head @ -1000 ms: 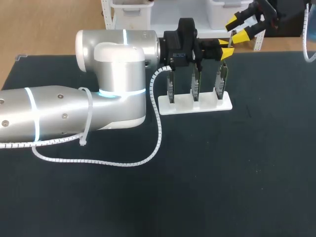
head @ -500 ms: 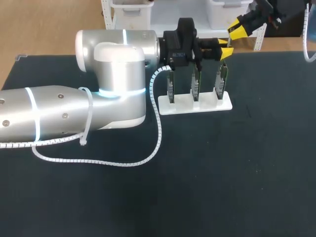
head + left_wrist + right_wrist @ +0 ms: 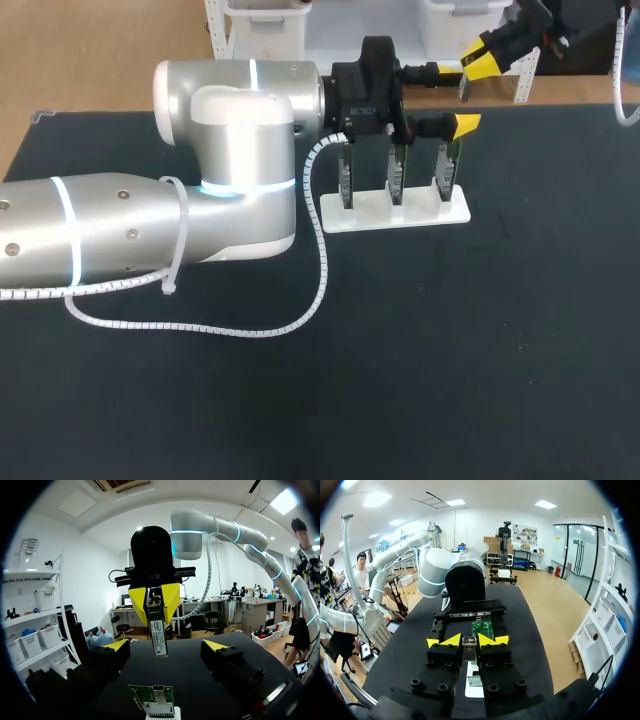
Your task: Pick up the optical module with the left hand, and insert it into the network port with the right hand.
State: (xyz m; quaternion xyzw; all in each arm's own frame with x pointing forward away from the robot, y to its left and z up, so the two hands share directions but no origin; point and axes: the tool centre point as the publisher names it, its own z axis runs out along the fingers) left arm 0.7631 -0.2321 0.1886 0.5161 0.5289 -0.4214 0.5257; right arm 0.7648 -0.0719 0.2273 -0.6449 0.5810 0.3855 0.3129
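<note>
left gripper (image 3: 452, 97) is wide open over the white rack (image 3: 400, 213), right gripper (image 3: 468, 640) is pinching the optical module (image 3: 158, 635)

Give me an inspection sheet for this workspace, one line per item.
Surface: black table.
Job's things: module hangs upright in the right gripper; three green boards stand upright in a white stand.
Clutter: nothing seen.
Grippers: right gripper shut on the module; left gripper open, either side of the module without touching it.
Cables: white coiled cable from the left arm sags onto the table.
Surroundings: nothing seen reaching over the table.
</note>
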